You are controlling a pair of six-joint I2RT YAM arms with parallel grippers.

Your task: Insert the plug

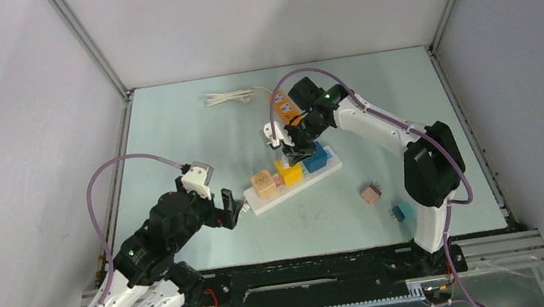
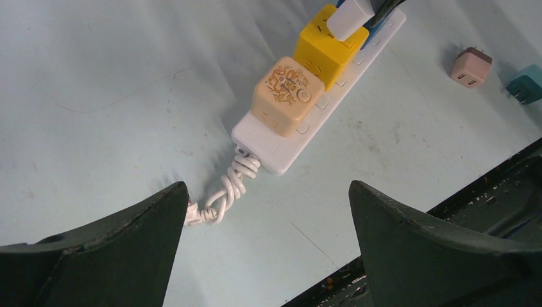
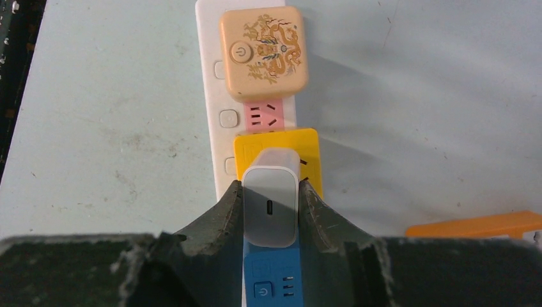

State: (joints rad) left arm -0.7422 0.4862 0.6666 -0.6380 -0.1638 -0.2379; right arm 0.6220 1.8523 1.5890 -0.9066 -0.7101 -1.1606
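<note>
White, smooth and round-cornered, the plug (image 3: 270, 204) is sitting pinched between the dark, rough-edged fingers of the right claw (image 3: 270, 192), which are pressing on its two flat sides. It is hanging over the long white power strip (image 3: 208, 96), above the spot between a yellow cube adapter (image 3: 310, 150) and a blue adapter (image 3: 268, 288). We are not able to tell whether it is touching them. Further along the strip we are noticing a bare pink socket face (image 3: 263, 116) and a beige cube (image 3: 263, 54) printed with a golden dragon pattern. The left claw (image 2: 265, 192) is standing wide apart, holding nothing, near the strip's cord end, where a twisted white cable (image 2: 233, 182) is trailing onto the pale green counter (image 1: 170, 136). A small pink plug (image 1: 371, 193) and a teal plug (image 1: 401, 212) are lying loose, well apart from the strip.
</note>
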